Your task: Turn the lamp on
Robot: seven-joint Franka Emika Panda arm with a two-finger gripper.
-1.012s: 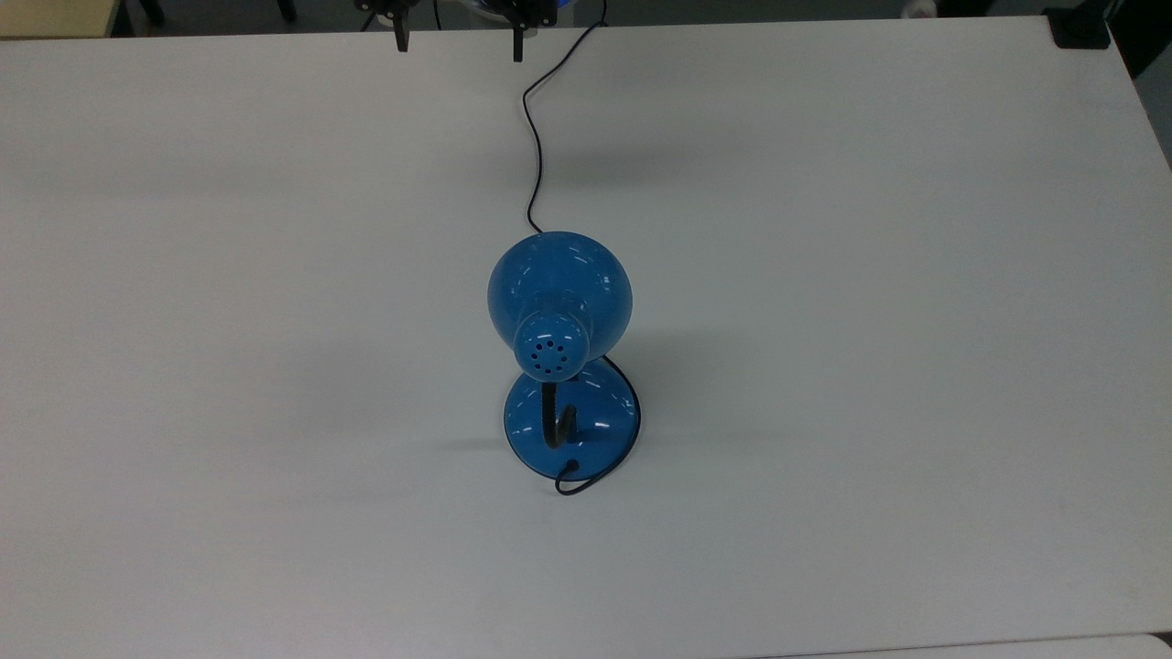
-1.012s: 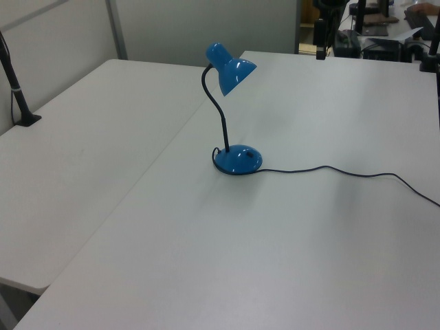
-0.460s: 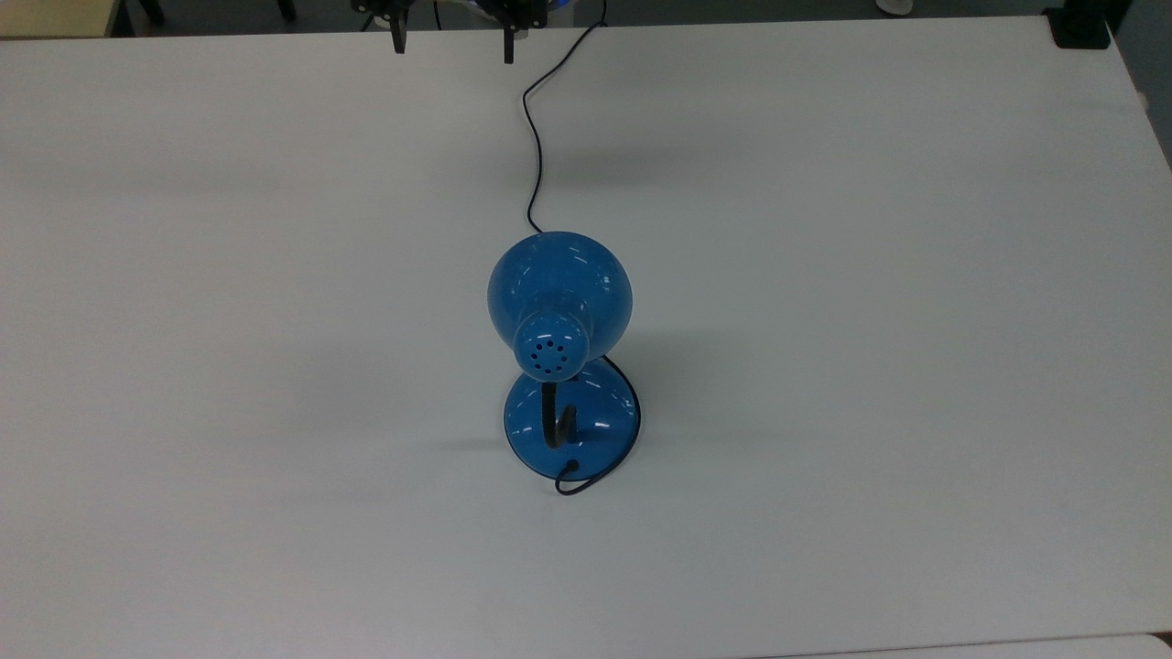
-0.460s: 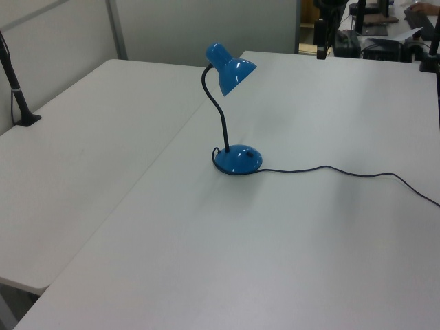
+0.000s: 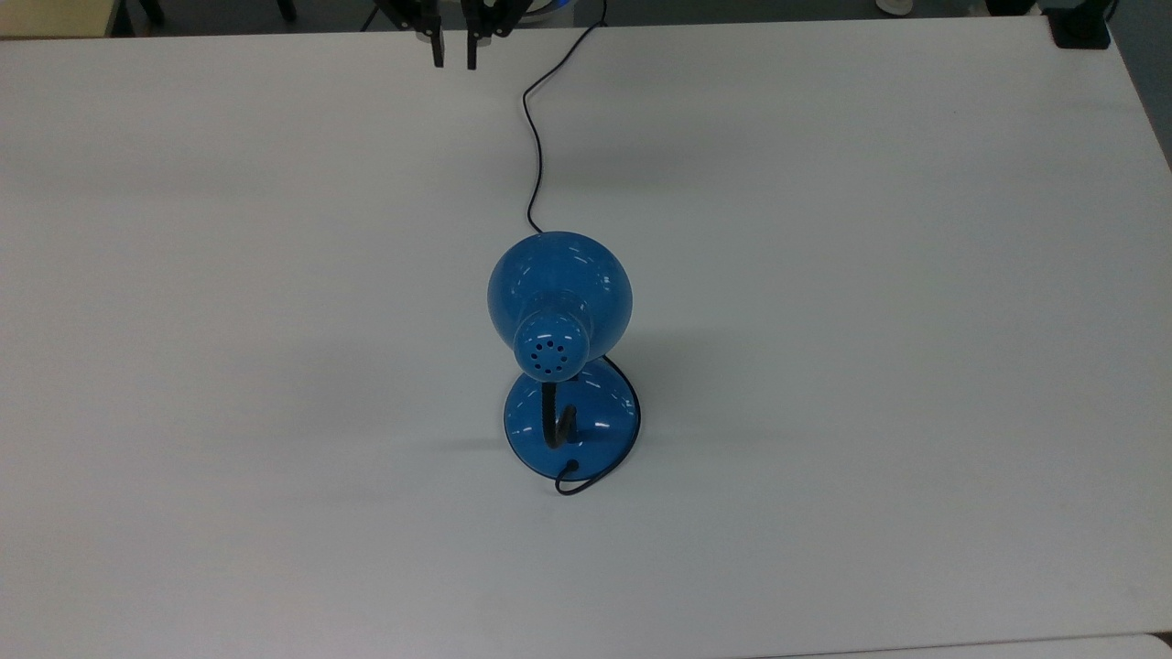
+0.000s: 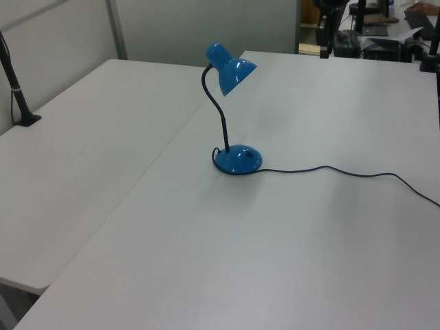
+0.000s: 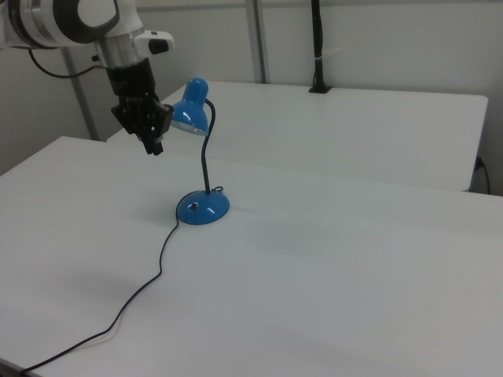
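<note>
On the white table (image 5: 870,275) the lamp (image 5: 560,316) stands mid-surface, well apart from the gripper (image 5: 454,50), which hangs over the far edge with fingers nearly together, the cord (image 5: 532,146) running back from the lamp toward it.

Lab: white worktables (image 6: 103,137), robot arm (image 7: 71,20), partition walls (image 6: 206,27).

One lamp (image 5: 559,302), one gripper (image 5: 454,57), two tables (image 6: 289,227).
</note>
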